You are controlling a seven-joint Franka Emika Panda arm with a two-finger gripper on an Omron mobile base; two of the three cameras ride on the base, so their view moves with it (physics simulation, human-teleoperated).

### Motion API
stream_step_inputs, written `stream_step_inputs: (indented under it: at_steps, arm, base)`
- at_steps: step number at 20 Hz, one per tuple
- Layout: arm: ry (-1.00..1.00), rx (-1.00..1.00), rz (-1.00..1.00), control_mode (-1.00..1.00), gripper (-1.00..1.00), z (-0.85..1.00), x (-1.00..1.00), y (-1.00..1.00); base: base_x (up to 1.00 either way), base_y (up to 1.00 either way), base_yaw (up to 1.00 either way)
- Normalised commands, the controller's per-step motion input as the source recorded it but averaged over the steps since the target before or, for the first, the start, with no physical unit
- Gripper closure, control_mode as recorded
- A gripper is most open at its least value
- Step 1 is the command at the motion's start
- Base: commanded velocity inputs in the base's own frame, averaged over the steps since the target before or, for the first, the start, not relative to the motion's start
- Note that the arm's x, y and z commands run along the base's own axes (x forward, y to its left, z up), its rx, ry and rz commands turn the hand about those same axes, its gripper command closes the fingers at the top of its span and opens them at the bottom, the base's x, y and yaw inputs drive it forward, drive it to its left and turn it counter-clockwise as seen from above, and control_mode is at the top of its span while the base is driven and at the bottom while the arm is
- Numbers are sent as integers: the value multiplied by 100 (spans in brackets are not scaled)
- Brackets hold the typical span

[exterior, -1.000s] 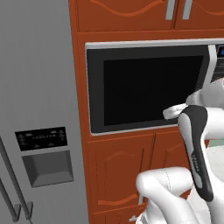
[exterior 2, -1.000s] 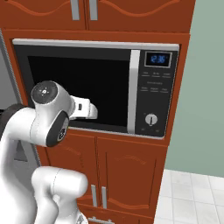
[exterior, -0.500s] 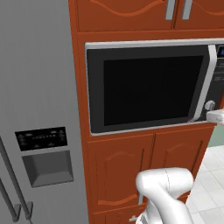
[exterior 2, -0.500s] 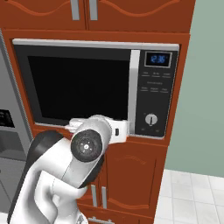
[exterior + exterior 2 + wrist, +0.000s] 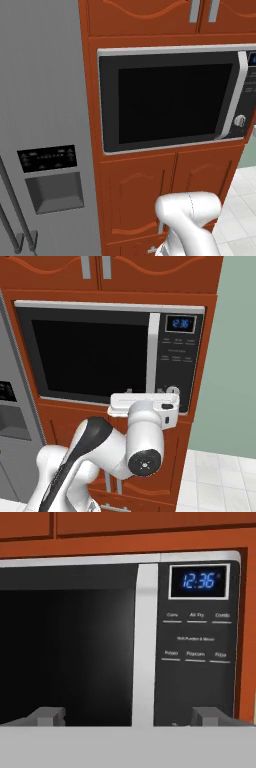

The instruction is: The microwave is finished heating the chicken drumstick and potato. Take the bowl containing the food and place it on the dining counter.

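Microwave (image 5: 95,353): glossy black glass door (silver metal frame).

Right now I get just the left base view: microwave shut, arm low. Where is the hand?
Observer: The right base view has the hand in front of the microwave's lower right edge, below the panel buttons.
Operator: Fingers open?
Observer: Yes, in the hand view the fingers stand wide apart, nothing between them.
Operator: What do they face?
Observer: The door's silver handle strip, centred in the hand view.
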Motion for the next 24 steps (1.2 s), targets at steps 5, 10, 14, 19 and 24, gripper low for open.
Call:
stream_step_inputs:
  at_steps: [5, 10, 14, 19, 24]
  arm:
    - [0, 2, 0, -100, -100, 1, 67, -8]
    - [0, 1, 0, -100, -100, 9, 58, -1]
    - [0, 1, 0, -100, -100, 6, 45, -6]
    - [1, 1, 0, -100, -100, 0, 43, -11]
    - [4, 0, 0, -100, -100, 0, 43, -11]
  base:
    - [0, 0, 0]
    - [0, 0, 0]
    - [0, 0, 0]
    - [0, 0, 0]
    - [0, 0, 0]
